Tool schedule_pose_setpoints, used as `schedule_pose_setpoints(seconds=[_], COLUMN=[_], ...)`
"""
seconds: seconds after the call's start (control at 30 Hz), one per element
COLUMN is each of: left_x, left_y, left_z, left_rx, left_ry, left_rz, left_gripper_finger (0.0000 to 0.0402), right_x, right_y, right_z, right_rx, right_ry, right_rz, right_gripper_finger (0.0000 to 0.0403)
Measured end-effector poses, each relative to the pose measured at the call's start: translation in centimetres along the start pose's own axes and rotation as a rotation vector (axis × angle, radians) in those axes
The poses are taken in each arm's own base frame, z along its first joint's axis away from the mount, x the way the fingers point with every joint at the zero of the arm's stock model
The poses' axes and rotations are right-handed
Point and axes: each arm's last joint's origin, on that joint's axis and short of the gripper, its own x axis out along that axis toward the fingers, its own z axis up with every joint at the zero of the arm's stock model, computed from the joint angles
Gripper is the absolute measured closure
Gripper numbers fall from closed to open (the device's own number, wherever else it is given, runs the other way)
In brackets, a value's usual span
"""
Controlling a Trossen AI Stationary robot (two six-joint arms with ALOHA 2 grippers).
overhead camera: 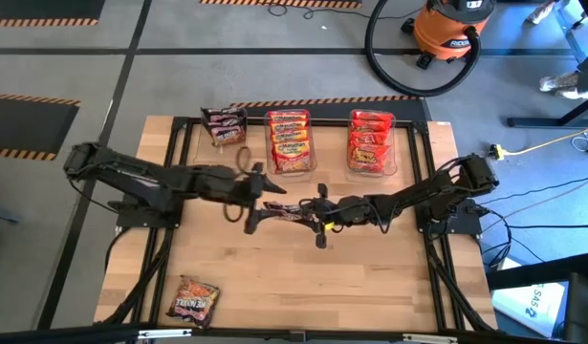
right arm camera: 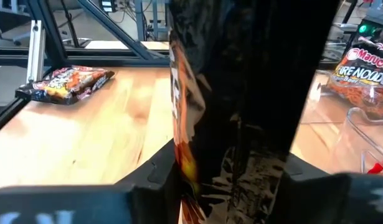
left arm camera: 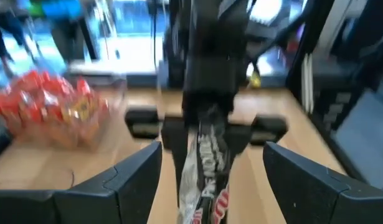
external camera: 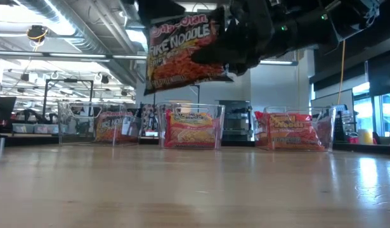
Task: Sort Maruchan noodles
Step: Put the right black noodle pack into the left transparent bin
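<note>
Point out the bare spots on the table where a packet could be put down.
Most of the near half of the table is bare, bordered only by a loose packet at the near left corner. The far edge is crowded: a dark packet and two clear tubs. Mid-table, the right gripper holds a packet aloft beside the open left gripper.

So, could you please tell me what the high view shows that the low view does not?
Only the high view shows a loose packet at the table's near left corner, and the open left gripper facing the right gripper.

Only the low view shows the held packet's printed face, lifted clear of the table.

Both show the dark packet in the right gripper and three clear tubs holding packets along the far side.
</note>
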Motion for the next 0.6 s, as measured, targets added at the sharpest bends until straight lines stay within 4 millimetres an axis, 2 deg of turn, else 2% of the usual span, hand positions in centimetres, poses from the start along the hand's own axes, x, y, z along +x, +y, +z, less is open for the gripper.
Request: schedule_pose_setpoints(seconds=[0.1, 0.27, 0.37, 0.6], left_x=[1.4, 3.5, 4.4, 7.0], left_y=[0.2, 0.2, 0.1, 0.1], left_z=[1.3, 2.0, 2.8, 2.4], left_rx=[0.009, 0.015, 0.016, -0.001], left_ry=[0.112, 0.339, 0.409, 0.592], left_rz=[-0.007, 0.002, 0.008, 0.024], left_gripper_finger=[0.0129, 0.0129, 0.0129, 0.0129], right_x=[0.1, 0.1, 0.1, 0.1], right_y=[0.0, 0.0, 0.0, 0.0], right_z=[0.2, 0.2, 0.2, 0.0], right_rx=[-0.005, -0.003, 0.012, 0.012], right_ry=[0.006, 0.011, 0.019, 0.033], right_rz=[-0.001, -0.001, -0.002, -0.002], right_gripper_finger=[0.0273, 0.0273, 0.0272, 0.0272])
